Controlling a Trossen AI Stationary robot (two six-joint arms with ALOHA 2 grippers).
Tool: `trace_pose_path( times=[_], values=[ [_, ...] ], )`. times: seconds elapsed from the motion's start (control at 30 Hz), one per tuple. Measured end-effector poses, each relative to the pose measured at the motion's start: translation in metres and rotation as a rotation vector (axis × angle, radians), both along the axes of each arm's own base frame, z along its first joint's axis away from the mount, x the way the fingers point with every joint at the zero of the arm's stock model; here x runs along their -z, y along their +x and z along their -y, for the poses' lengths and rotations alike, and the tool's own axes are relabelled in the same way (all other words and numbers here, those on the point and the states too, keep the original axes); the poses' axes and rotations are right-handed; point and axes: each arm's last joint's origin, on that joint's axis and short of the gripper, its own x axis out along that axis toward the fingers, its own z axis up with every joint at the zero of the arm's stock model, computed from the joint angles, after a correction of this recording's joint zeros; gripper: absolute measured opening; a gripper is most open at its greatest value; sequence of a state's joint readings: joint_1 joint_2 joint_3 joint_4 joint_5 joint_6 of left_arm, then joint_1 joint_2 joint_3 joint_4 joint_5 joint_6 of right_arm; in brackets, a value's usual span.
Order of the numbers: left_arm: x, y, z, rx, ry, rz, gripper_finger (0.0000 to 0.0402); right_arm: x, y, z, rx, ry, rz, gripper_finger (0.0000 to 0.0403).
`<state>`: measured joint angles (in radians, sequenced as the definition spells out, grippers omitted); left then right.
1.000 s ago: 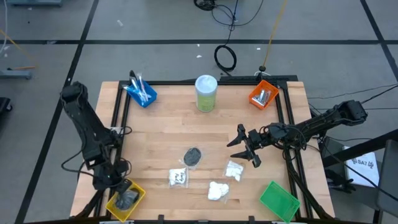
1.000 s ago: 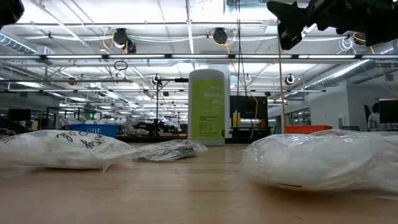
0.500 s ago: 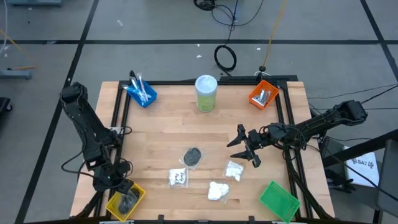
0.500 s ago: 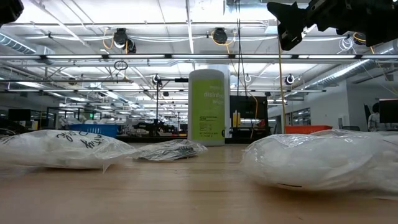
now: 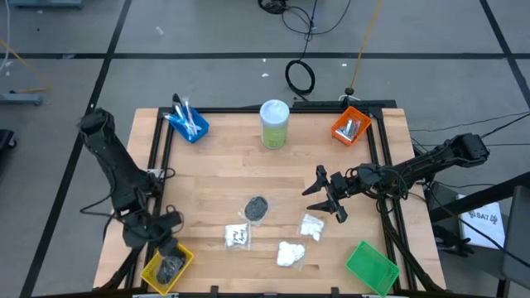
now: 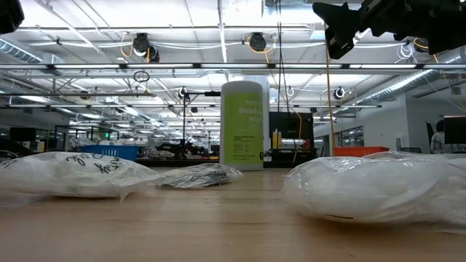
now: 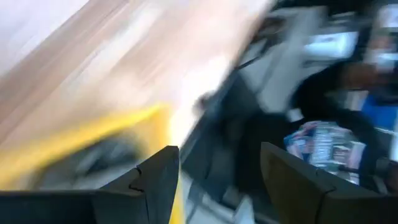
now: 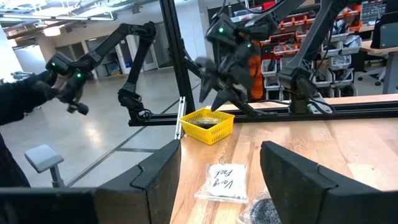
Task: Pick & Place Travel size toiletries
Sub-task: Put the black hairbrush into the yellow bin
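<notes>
Across the middle of the wooden table (image 5: 215,178), in the high view: the loose toiletries still out on the boards.
Dark grey disc (image 5: 257,208): centre of the frame, lying flat, just up and right of a white packet.
White packet with writing (image 5: 238,236): low centre; in the right wrist view it lies between that arm's fingers and the yellow bin.
Two more white packets: one (image 5: 311,227) right of centre, one (image 5: 290,253) below it, near each other but apart.
Yellow bin (image 5: 168,266): lower left corner, with something dark grey inside, probably a disc, though it is small from above.
Left gripper (image 5: 162,236): just above the yellow bin's upper edge; its own wrist view is smeared, but the fingers (image 7: 155,180) stand apart with nothing between them.
Right gripper (image 5: 325,197): right of centre, raised off the table above the nearest packet, jaws spread and empty.
Blue bin (image 5: 187,122): upper left, thin sticks poking out.
Orange bin (image 5: 351,126): upper right, silver tubes inside.
Green bin (image 5: 372,266): lower right.
Pale-green canister (image 5: 274,124): upright at top centre, white lid on.
</notes>
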<state>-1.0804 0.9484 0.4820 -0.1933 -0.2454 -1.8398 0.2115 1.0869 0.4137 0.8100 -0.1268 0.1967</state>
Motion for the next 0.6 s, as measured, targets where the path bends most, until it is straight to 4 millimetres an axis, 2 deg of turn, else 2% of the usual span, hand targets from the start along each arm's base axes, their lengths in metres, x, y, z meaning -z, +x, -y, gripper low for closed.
trace_pose_path(
  times=[0.2,0.37,0.47,0.53,0.6],
  values=[
    [-0.027,0.035,-0.017,-0.018,0.147,0.458,0.0204,0.000,0.000,0.000,0.000,0.000,-0.001,0.0208],
    [-0.043,0.064,-0.039,-0.129,0.464,0.771,0.0195,0.000,0.000,0.000,0.000,0.000,-0.001,0.0208],
    [-0.046,0.081,-0.057,-0.208,0.575,0.819,0.0191,0.000,0.000,0.000,0.000,0.000,-0.001,0.0208],
    [-0.042,0.096,-0.068,-0.239,0.628,0.766,0.0189,0.000,0.000,0.000,0.000,0.008,-0.003,0.0208],
    [-0.036,0.112,-0.075,-0.192,0.684,0.683,0.0184,0.000,0.000,0.000,-0.001,0.018,-0.007,0.0208]
  ],
)
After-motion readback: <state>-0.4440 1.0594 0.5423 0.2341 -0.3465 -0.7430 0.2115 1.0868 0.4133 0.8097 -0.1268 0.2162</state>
